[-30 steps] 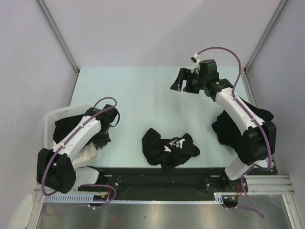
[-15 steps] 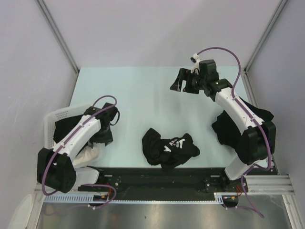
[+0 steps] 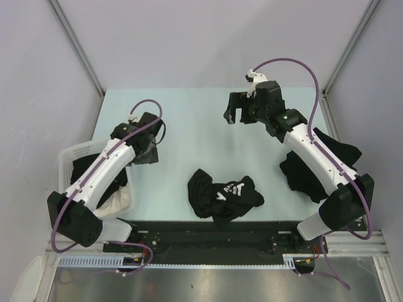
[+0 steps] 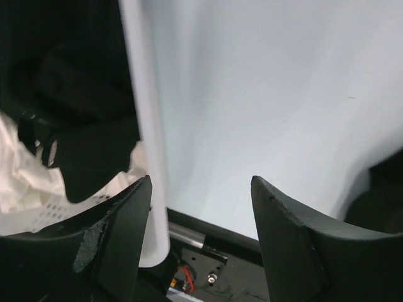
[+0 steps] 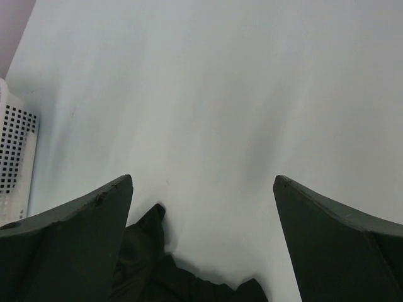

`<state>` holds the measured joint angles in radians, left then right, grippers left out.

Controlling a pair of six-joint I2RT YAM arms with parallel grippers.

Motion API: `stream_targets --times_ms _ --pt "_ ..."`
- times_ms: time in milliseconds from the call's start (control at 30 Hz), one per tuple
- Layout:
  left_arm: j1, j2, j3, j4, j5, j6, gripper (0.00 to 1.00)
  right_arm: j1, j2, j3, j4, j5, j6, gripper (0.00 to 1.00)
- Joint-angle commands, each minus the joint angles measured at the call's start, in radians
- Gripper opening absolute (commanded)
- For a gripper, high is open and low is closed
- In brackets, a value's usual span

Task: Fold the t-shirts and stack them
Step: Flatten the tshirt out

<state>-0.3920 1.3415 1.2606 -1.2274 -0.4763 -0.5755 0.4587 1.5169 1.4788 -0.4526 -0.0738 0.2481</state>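
A crumpled black t-shirt (image 3: 221, 197) with white lettering lies on the table near the front middle; its top edge shows in the right wrist view (image 5: 157, 277). More black t-shirts (image 3: 313, 168) lie heaped at the right, under the right arm. Others fill the basket (image 3: 80, 165), also seen in the left wrist view (image 4: 69, 94). My left gripper (image 3: 147, 151) (image 4: 201, 182) hangs open and empty just right of the basket rim. My right gripper (image 3: 234, 109) (image 5: 203, 179) stands wide open and empty above bare table, beyond the crumpled t-shirt.
The white lattice basket (image 3: 65, 161) sits at the table's left edge, its rim (image 4: 143, 126) close beside my left fingers. A white cloth (image 4: 19, 182) lies in it under the black fabric. Frame posts stand at the far corners.
My left gripper has opened, risen from the basket's inner edge and moved away over the table. My right gripper has shifted slightly left and opened a little wider. The crumpled t-shirt has not moved.
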Motion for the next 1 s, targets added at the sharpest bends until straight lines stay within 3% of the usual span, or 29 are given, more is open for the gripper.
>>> stream_targets --times_ms 0,133,267,433,500,567,633,733,800,967 --pt "-0.109 0.008 0.057 0.084 0.046 0.068 0.69 0.005 -0.032 0.029 -0.037 0.127 -0.017 1.0" --pt "-0.189 -0.043 0.048 0.209 0.137 0.062 0.68 -0.005 -0.04 0.005 -0.06 0.186 0.039 1.0" --pt "-0.261 -0.148 0.019 0.378 0.183 0.028 0.67 -0.052 -0.023 -0.011 -0.098 0.144 0.039 1.0" --pt "-0.265 -0.379 -0.171 0.621 0.269 -0.075 0.4 -0.103 -0.018 -0.035 -0.138 0.101 0.054 1.0" --pt "-0.266 -0.419 -0.219 0.686 0.323 -0.098 0.38 -0.114 -0.021 -0.041 -0.139 0.103 0.066 1.0" --pt "-0.268 -0.465 -0.297 0.751 0.384 -0.103 0.45 -0.121 -0.021 -0.04 -0.141 0.098 0.072 1.0" --pt "-0.277 -0.505 -0.383 0.796 0.461 -0.119 0.7 -0.123 -0.015 -0.04 -0.139 0.089 0.074 1.0" --pt "-0.303 -0.553 -0.487 0.888 0.513 -0.123 0.89 -0.123 -0.009 -0.041 -0.144 0.085 0.08 1.0" --pt "-0.312 -0.558 -0.535 0.928 0.524 -0.129 0.93 -0.126 -0.006 -0.041 -0.149 0.085 0.08 1.0" --pt "-0.312 -0.449 -0.543 0.893 0.525 -0.104 0.87 -0.123 -0.011 -0.04 -0.152 0.085 0.083 1.0"
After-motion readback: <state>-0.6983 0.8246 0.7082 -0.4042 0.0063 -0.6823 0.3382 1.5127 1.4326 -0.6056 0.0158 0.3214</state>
